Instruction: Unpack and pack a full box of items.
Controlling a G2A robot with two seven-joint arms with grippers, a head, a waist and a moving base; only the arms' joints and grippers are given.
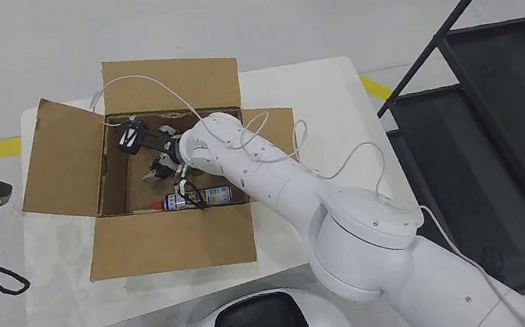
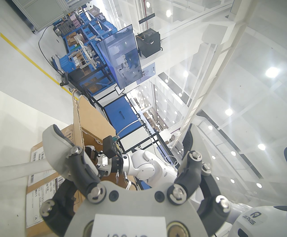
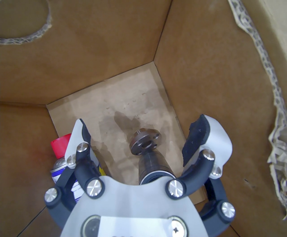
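The right tool point(image 3: 141, 128) is down inside the cardboard box point(image 3: 201, 67), its two fingers spread wide and gripping nothing. Between them, touching neither pad, is a dark metal part point(image 3: 145, 143): a short cylinder with a round, holed flange at its far end. Whether it rests flat on the box floor or leans cannot be told. Just beside one finger, against the box wall, lies a spray can point(image 3: 58, 157) with a red cap.

The part and the can are the only contents to be seen, and much of the stained floor is bare. For a box meant to be full, this reads as either the tail of the unpacking or the very start of the repacking, and the pictures do not settle which. The spread fingers straddling the part fit a pickup about to happen as well as a drop just made.

The box stands on the white worktop point(image 1: 332, 83) with its flaps folded out. The left tool point(image 2: 122, 134) is held off to the side of the worktop, also released and empty.
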